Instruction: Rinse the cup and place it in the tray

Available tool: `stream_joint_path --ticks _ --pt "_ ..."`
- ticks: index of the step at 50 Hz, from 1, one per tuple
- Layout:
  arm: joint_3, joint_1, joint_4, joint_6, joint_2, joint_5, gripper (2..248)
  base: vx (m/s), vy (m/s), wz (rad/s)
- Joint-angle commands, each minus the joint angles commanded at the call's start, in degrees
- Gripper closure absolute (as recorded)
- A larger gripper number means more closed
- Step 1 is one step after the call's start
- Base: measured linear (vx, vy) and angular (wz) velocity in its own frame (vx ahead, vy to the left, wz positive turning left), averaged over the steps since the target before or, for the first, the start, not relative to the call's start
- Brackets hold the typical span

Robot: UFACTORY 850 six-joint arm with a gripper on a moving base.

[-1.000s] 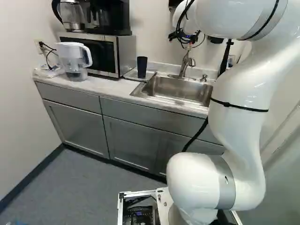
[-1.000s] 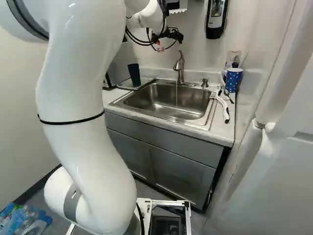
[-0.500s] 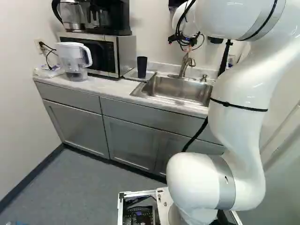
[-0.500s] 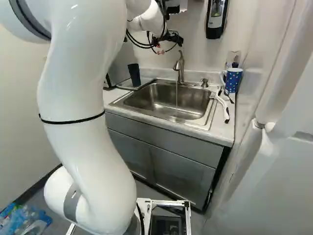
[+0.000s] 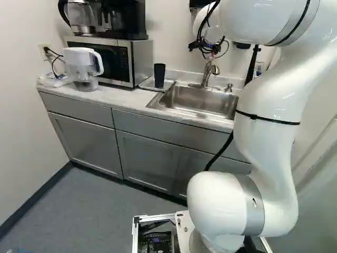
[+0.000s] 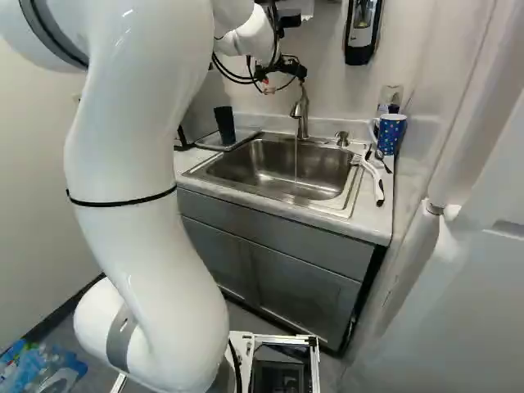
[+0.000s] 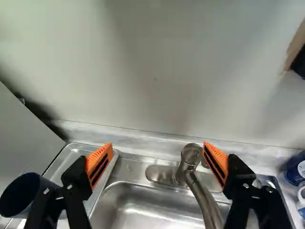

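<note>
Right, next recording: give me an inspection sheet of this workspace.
Surface: pale counter around a steel sink.
Job's things: dark cup upright on the tray; faucet running a thin stream.
Clutter: dotted mug and white-handled brush beside the sink.
Gripper: open, holding nothing, above the sink.
Cables: black cable hanging beside the arm.
Surroundings: microwave, water pitcher.

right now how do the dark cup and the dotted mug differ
The dark cup is plain; the dotted mug is blue with pale dots. The cup shows no handle, the mug has one. The cup stands on the tray, the mug on the counter. Both are upright.
</note>
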Motion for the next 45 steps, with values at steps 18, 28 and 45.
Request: stream_joint_path --ticks 18,28,45 --pt "0.0 0.0 0.0 0.0 0.0 -0.35 3 0.0 0.0 0.0" --pt "0.0 0.0 0.0 0.0 0.0 -0.91 3 0.0 0.0 0.0" --pt "0.0 0.0 0.0 0.0 0.0 -1.99 3 0.0 0.0 0.0"
